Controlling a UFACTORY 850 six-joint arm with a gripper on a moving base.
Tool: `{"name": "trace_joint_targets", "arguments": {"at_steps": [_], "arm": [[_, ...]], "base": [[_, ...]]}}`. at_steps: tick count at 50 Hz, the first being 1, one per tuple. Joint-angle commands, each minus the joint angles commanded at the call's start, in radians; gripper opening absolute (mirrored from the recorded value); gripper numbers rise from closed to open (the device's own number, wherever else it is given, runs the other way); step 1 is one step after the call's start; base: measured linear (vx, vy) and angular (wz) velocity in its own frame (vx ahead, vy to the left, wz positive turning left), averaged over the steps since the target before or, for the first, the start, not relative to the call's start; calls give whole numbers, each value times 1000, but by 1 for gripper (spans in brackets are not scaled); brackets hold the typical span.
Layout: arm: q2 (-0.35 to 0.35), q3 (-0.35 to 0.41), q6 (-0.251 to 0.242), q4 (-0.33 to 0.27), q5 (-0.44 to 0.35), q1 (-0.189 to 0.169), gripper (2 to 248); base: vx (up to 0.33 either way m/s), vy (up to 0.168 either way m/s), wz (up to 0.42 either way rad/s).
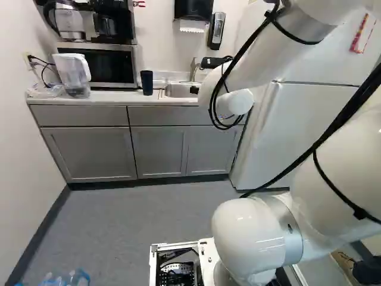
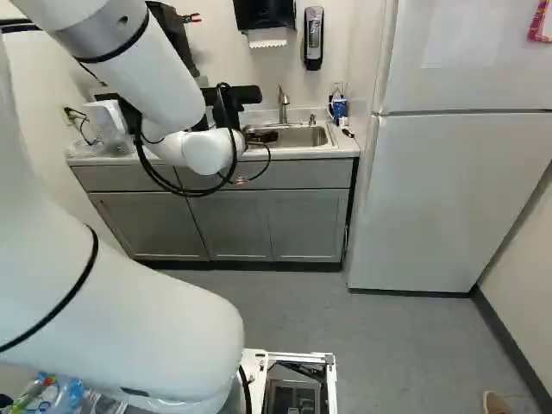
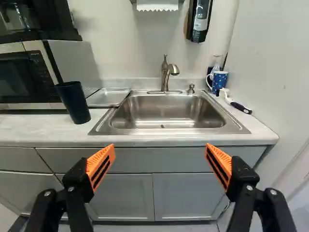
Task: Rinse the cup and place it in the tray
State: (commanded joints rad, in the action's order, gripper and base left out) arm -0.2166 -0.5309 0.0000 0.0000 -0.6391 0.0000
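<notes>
The black gripper (image 2: 263,136) is mostly hidden behind the arm's wrist in the right base view. In the wrist view the gripper (image 3: 160,157) stands wide open, nothing between its orange pads, facing the counter's front. A dark blue cup (image 3: 73,102) stands upright on the counter, beyond one finger and beside the sink; it also shows as a dark cup (image 1: 146,82) in the left base view. The shallow metal tray (image 3: 108,97) lies between cup and sink basin (image 3: 166,112), against the back wall. Behind the basin rises the faucet (image 3: 166,75).
A patterned blue mug (image 3: 219,81) and a brush (image 3: 237,105) sit at the sink's far side from the cup. The microwave (image 1: 106,65) and a water pitcher (image 1: 74,74) occupy the counter's other end. A white refrigerator (image 2: 448,198) flanks the cabinets.
</notes>
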Motion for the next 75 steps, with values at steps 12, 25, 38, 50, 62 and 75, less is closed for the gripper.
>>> {"name": "trace_joint_targets", "arguments": {"at_steps": [12,25,38,50,62,75], "arm": [[-1,-26,0,0,16,0,247],[0,-54,0,0,31,0,247],[1,-84,0,0,44,0,247],[4,-112,0,0,58,0,247],[8,-141,0,0,76,0,247],[13,-173,0,0,99,0,247]], "base": [[0,0,0],[0,0,0],[0,0,0],[0,0,0],[0,0,0],[0,0,0]]}}
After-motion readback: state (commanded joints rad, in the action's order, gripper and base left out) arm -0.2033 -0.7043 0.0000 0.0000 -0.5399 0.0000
